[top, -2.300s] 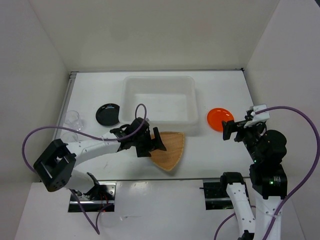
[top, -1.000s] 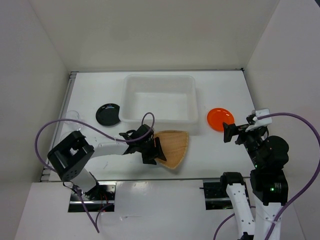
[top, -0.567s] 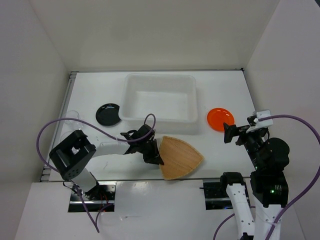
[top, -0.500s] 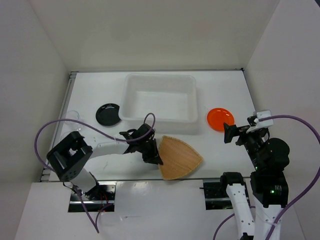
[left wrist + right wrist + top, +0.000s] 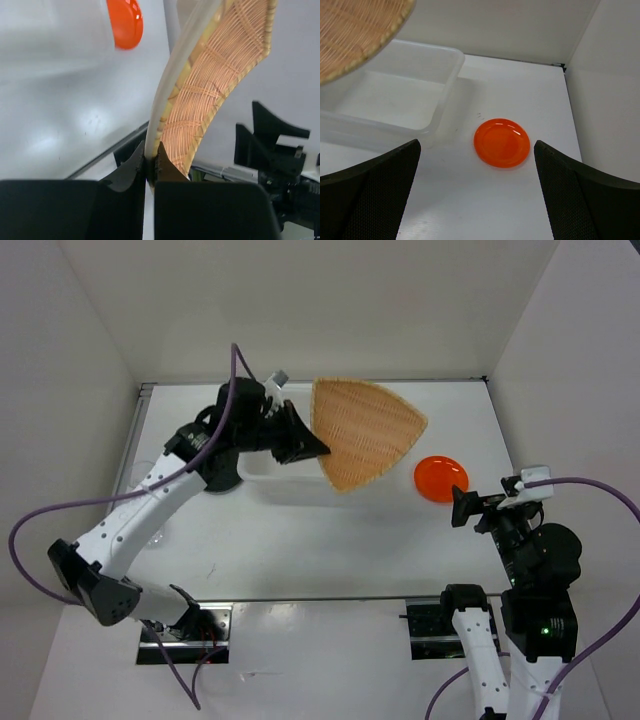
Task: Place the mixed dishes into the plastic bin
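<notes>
My left gripper (image 5: 303, 447) is shut on the rim of the tan woven basket tray (image 5: 365, 435), which hangs high and tilted over the plastic bin (image 5: 285, 480). In the left wrist view both jaws pinch the tray's pale edge (image 5: 151, 161), and the tray (image 5: 210, 85) fans up to the right. The orange plate (image 5: 441, 478) lies flat on the table right of the bin. My right gripper (image 5: 465, 508) hovers just near of the plate, open and holding nothing. In the right wrist view the orange plate (image 5: 501, 142) lies ahead between the spread fingers (image 5: 370, 195), with the bin (image 5: 395, 100) to its left.
White walls close in the table on the left, back and right. My raised left arm and the tray hide most of the bin and part of the table left of it in the top view. The tray's edge (image 5: 355, 35) fills the right wrist view's top left corner.
The left gripper has shut on the basket tray's rim and carried it from the table's front up and back over the bin. The right gripper has barely moved and stays open.
</notes>
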`<action>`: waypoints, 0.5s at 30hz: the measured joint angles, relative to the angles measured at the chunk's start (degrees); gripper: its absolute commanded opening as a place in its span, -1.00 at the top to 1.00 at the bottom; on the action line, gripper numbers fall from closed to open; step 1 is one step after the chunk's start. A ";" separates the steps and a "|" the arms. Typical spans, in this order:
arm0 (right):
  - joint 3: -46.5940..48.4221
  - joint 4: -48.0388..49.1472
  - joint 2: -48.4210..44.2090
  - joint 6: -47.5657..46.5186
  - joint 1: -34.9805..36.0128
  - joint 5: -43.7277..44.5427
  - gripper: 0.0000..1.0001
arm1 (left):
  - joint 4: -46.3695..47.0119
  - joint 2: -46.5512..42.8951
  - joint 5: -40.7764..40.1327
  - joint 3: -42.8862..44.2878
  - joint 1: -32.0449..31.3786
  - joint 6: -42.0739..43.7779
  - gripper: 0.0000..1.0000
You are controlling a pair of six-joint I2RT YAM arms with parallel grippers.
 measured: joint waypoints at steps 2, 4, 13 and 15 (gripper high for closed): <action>0.00 0.02 -0.15 0.15 0.00 0.15 -0.97 | 0.13 3.85 1.18 4.68 3.08 1.60 1.00; -0.07 0.04 -0.28 0.17 0.00 0.15 -0.97 | 0.44 8.31 3.17 7.39 6.84 2.84 1.00; -0.31 0.11 -2.10 0.20 0.00 0.28 -0.97 | -2.45 36.11 4.61 18.16 15.78 6.45 1.00; -0.33 0.13 -2.58 0.20 0.00 0.33 -0.97 | -3.65 38.77 4.61 18.45 15.58 6.82 1.00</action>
